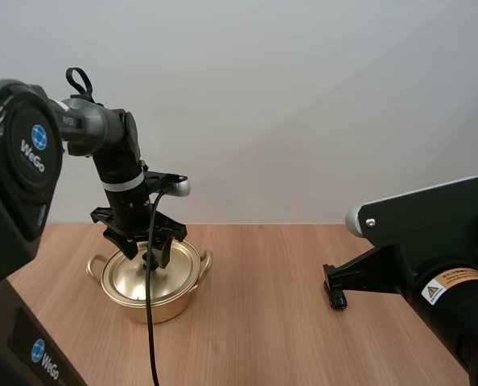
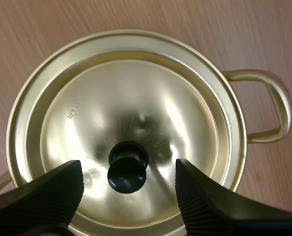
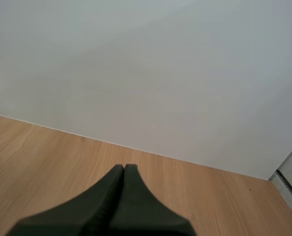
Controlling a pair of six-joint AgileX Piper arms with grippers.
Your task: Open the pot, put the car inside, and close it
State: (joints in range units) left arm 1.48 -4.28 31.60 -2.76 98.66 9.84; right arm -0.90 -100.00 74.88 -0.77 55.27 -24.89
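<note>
Two sets: left jaws open wide either side of the knob (image 2: pixel 128 169), holding nothing; right jaws closed, empty, far from the pot (image 1: pixel 175 304).
Pot: on the desk (image 1: pixel 271 322), lid (image 2: pixel 136 108) on.
Handling: lid likely light, stiff, slippery; grip the knob.

Robotics lab setup: left arm (image 1: pixel 110 133), right arm (image 1: pixel 432 233) flank plain wooden desk (image 1: pixel 263 322); white wall (image 1: pixel 303 96) along far edge.
</note>
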